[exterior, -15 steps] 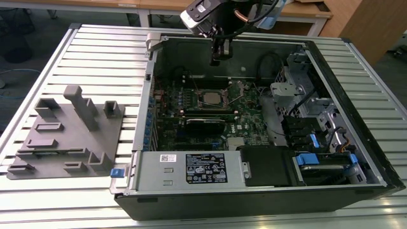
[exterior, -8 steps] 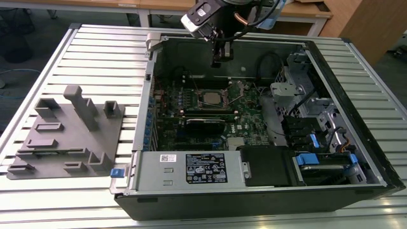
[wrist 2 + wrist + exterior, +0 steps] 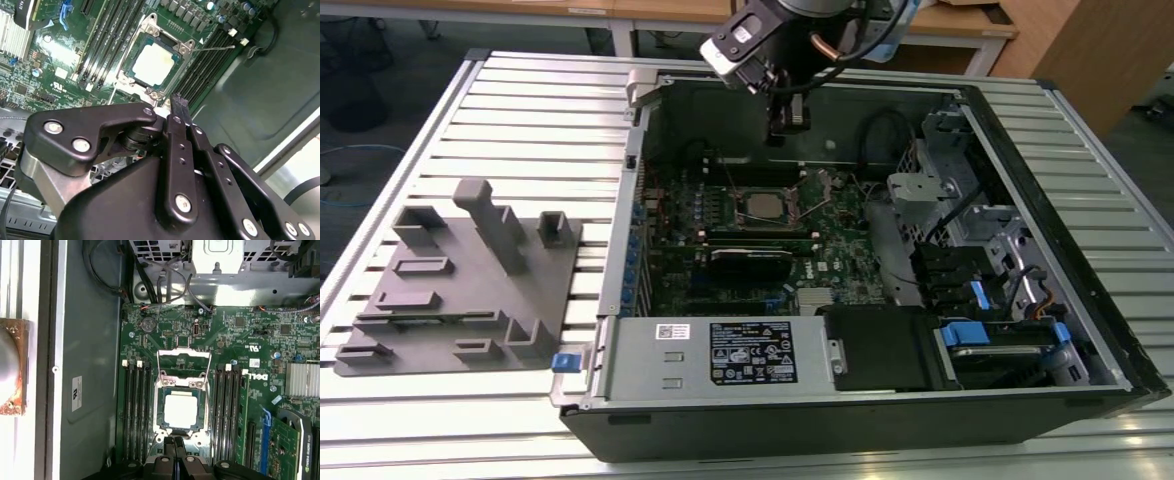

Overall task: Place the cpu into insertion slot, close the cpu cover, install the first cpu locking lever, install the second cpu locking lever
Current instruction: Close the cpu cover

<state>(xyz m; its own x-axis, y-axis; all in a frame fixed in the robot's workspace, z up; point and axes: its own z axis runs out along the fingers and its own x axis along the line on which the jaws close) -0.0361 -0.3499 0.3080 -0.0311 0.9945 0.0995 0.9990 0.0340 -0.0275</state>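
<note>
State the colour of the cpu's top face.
Pale silvery grey, plain and unpatterned; the cpu shows best in the first wrist view.

Grey parts fixture on slatted table, beside open computer case.

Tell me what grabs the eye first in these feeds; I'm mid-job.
The pale square chip sitting in its socket on the green board stands out first in both wrist views. The black gripper hangs above the board near the socket, jaws together with nothing between them. In the exterior view, the open computer case sits on the slatted table, with a grey fixture at the exterior view's left.
</note>
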